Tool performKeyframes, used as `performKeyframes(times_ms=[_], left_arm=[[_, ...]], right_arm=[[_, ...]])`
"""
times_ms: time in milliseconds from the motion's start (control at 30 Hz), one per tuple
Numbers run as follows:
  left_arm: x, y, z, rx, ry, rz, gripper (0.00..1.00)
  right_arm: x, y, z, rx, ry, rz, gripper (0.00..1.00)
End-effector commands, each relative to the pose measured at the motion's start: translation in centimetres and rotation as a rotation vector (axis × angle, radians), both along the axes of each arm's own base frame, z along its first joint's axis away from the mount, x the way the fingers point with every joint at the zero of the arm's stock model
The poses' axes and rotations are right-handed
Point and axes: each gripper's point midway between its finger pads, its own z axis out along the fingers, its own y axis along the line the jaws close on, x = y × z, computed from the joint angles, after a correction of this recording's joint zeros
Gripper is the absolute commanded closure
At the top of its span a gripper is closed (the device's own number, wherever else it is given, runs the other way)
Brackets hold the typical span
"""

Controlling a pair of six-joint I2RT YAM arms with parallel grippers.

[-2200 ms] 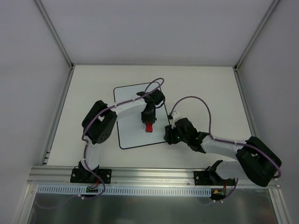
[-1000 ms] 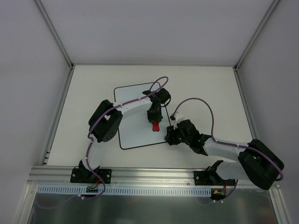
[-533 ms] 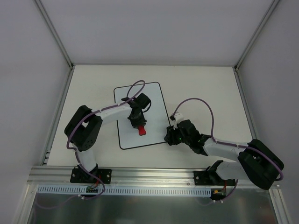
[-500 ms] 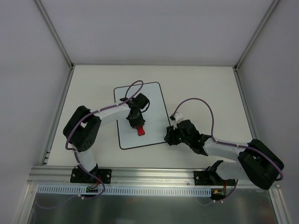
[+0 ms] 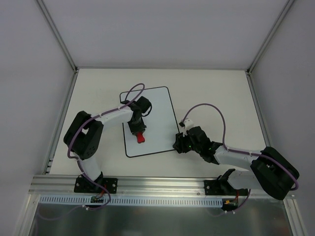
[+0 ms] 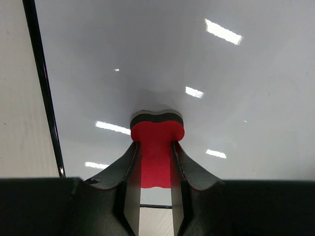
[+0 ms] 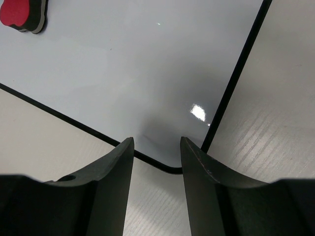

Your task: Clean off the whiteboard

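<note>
The whiteboard (image 5: 158,105) lies flat on the table, white with a thin black rim, and shows no writing. My left gripper (image 5: 138,132) is shut on the red eraser (image 5: 141,138), which presses on the board near its front left part. In the left wrist view the eraser (image 6: 157,140) sits between my fingers (image 6: 128,167) on the glossy board (image 6: 206,64). My right gripper (image 5: 178,143) is open at the board's near right corner. In the right wrist view its jaws (image 7: 156,147) straddle that corner of the board (image 7: 138,64), with the eraser (image 7: 19,12) at top left.
The table (image 5: 216,98) is light wood grain, walled by white panels at the back and sides. A metal rail (image 5: 162,184) runs along the near edge, where both arm bases are bolted. Purple cables loop above both arms.
My left gripper has slid the eraser leftward across the board, from its right part to its front left. The right arm has stayed at the corner.
</note>
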Motion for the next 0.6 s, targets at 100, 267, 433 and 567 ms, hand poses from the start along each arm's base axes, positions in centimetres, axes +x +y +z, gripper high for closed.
performKeyframes(times_ms=[100, 267, 433, 567], left_arm=[[0.0, 1.8, 0.2, 0.128, 0.046, -0.050, 1.00], [2.4, 4.1, 3.4, 0.108, -0.043, -0.022, 1.00], [3.9, 8.8, 6.2, 0.144, -0.109, -0.022, 1.00], [4.6, 13.6, 6.3, 0.219, -0.091, -0.020, 1.00]], right_arm=[[-2.9, -3.1, -3.6, -0.131, 0.131, -0.010, 0.52], [-2.0, -3.0, -1.1, -0.128, 0.075, -0.008, 0.50], [-0.6, -3.0, 2.5, -0.116, -0.012, -0.031, 0.38], [0.6, -3.0, 5.5, -0.113, -0.080, -0.042, 0.22]])
